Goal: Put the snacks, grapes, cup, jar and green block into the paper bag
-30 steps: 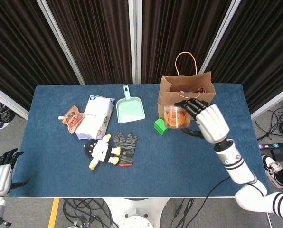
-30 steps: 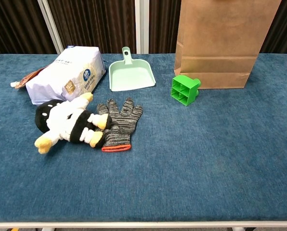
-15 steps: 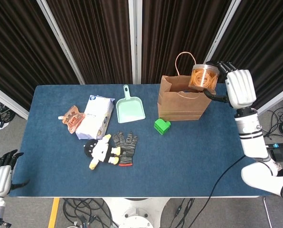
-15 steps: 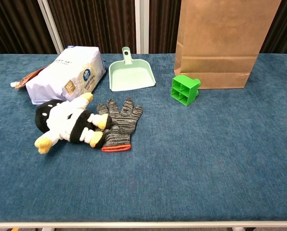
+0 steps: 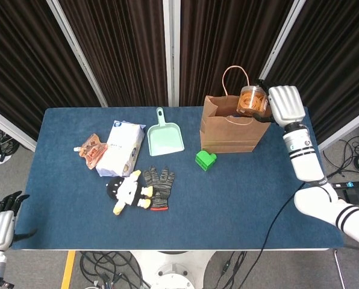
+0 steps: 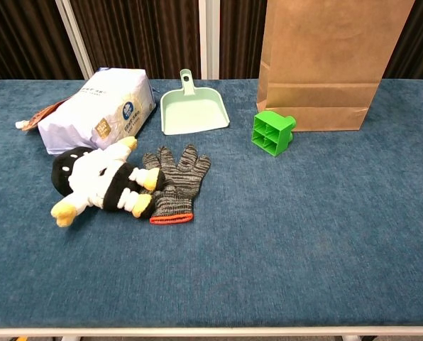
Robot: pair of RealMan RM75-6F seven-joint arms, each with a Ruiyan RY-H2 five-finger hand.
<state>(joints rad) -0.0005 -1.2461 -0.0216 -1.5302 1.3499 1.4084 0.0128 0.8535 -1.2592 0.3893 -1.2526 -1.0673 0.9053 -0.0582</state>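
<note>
Jar held over the mouth of the paper bag

Jar [image 5: 252,101] of orange snacks sits in my right hand [image 5: 283,105], gripped from its right side, with my fingers [image 5: 259,84] wrapped round its far side. It hangs just above the open top of the paper bag [image 5: 231,128], toward the bag's right corner, close by the looped handle [image 5: 235,78]. My right arm [image 5: 304,159] rises from the desk's right edge up to the bag, the back of the hand turned toward the head camera. The jar looks tipped, its long axis leaning rather than upright, its clear wall facing left; I cannot tell which way its lid points.

My left hand [image 5: 0,221] is low at the left, off the front corner of the blue desk [image 5: 227,205], holding nothing; its dark fingers [image 5: 9,200] lie apart.

Green block [image 6: 272,131] lies on the desk just in front of the bag's lower left corner, its gridded face toward the chest camera and a short stub pointing toward the bag. The white snack pack [image 6: 100,110] lies on its side at the left, long axis running from front-left to back-right, with an orange pouch [image 5: 92,150] touching its left edge. A mint dustpan [image 6: 192,108] rests between pack and bag, handle pointing away from me. A penguin plush [image 6: 96,180] lies on its side, touching a grey knit glove [image 6: 174,185] whose fingertips point away from me.
</note>
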